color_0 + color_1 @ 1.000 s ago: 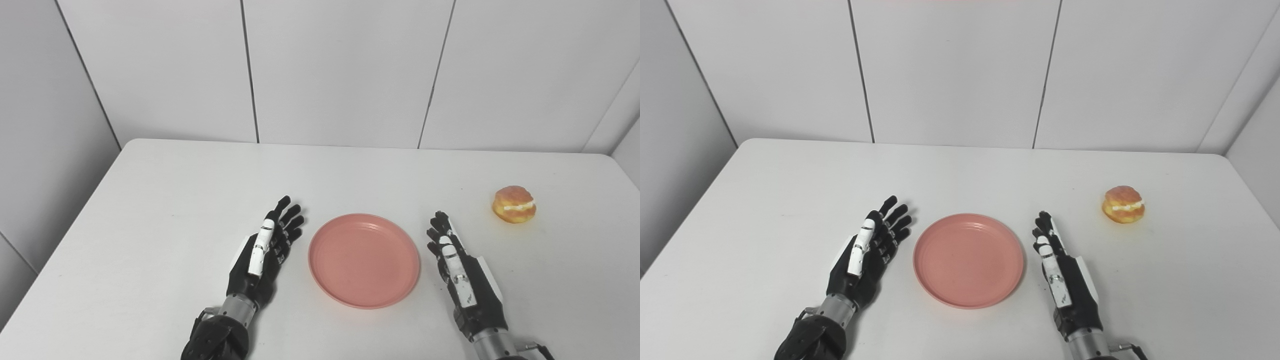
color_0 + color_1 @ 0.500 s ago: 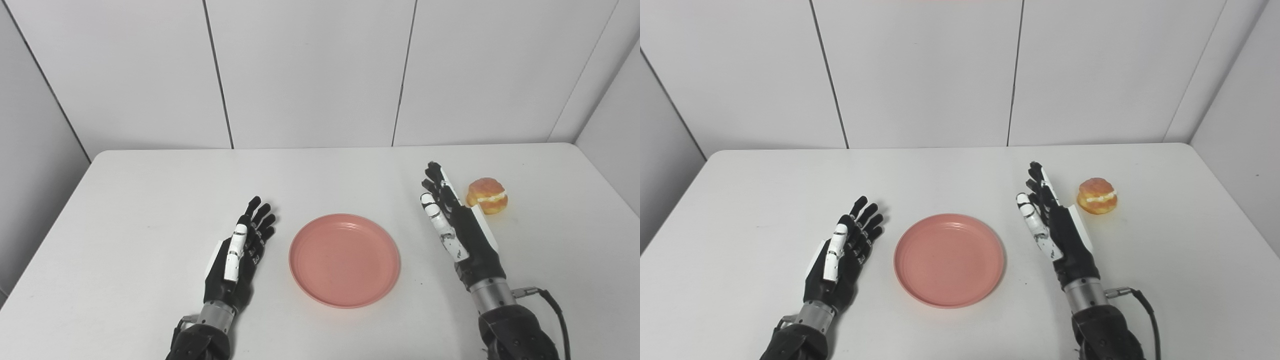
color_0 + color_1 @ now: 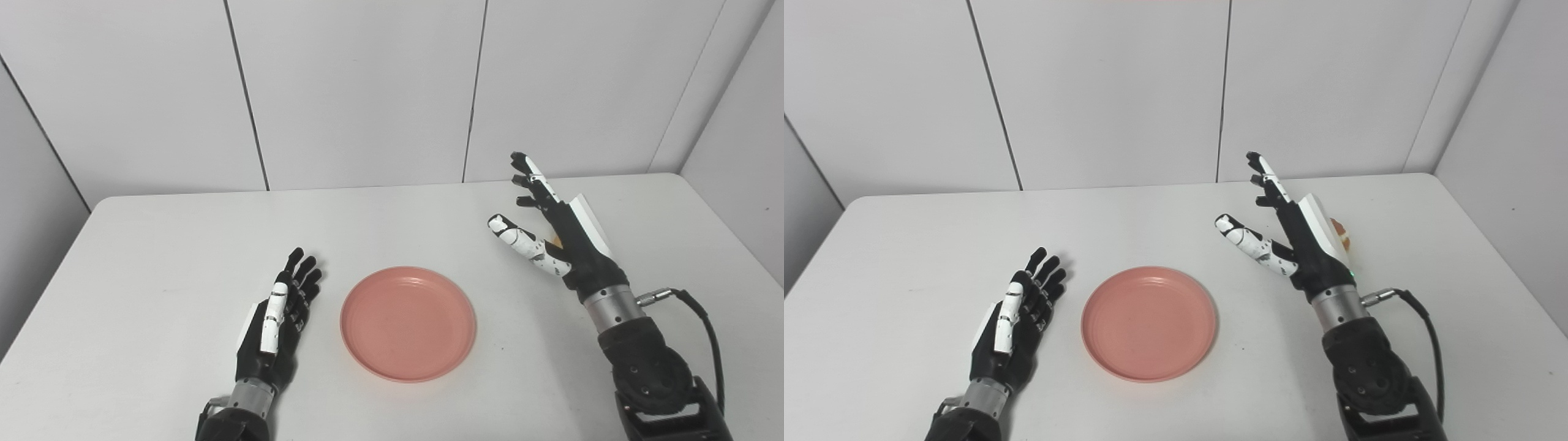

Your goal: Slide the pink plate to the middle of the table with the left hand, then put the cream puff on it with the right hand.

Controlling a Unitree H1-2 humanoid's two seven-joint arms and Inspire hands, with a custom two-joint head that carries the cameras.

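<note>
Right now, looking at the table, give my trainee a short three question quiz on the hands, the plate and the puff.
1. True or false: the pink plate holds the cream puff.
2. Which hand is raised with fingers spread: (a) left hand (b) right hand?
3. Fill in: the puff is mostly hidden behind the ____ hand.

Key: 1 false, the plate is bare. 2 b; the left lies open beside the plate. 3 right.
</note>
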